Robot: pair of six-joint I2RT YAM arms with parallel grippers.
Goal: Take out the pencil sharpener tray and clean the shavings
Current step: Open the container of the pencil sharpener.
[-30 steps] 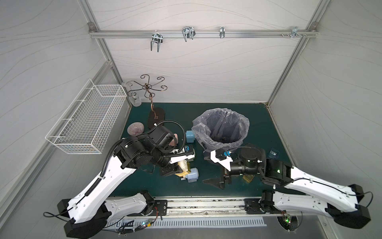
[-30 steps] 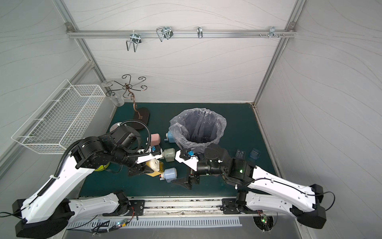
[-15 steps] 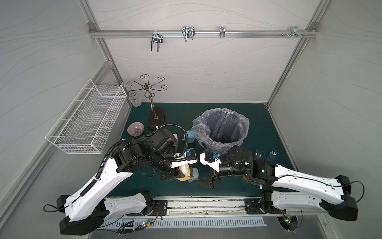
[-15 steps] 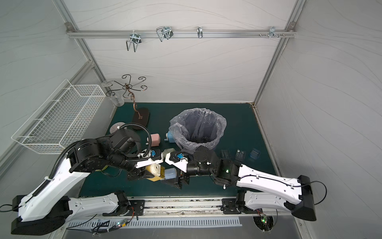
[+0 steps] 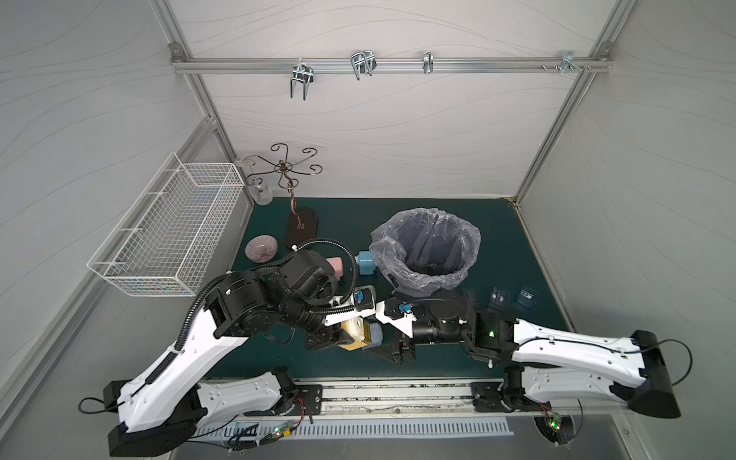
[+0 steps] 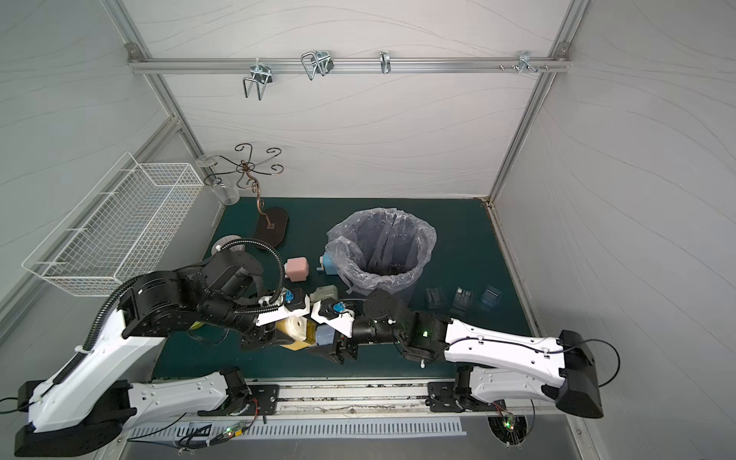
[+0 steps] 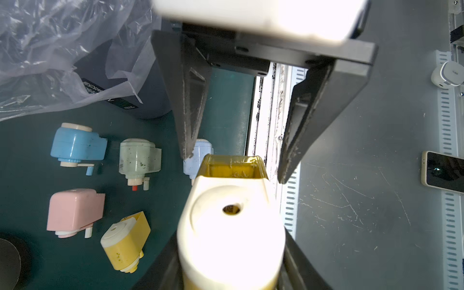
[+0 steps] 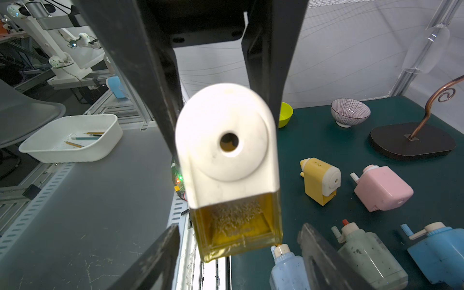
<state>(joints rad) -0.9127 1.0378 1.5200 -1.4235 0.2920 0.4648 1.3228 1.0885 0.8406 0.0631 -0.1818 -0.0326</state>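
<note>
Your left end effector (image 8: 223,113) is clamped on the yellow sharpener (image 8: 226,150), held up over the worktop (image 5: 498,239) at its 6 o'clock edge, 7 o'clock from the bin (image 5: 472,239). The amber tray (image 8: 236,233), flecked with shavings (image 8: 233,213), sits seated in it. Your right end effector (image 7: 234,167) stands apart, its fingers flanking the tray without touching.

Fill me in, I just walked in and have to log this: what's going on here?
The left gripper holds a yellow sharpener up off the mat. The right gripper faces it, jaws open on either side of the sharpener's see-through yellow tray, not yet gripping. Shavings show inside the tray. The lined bin stands behind, and other sharpeners lie on the mat.
</note>
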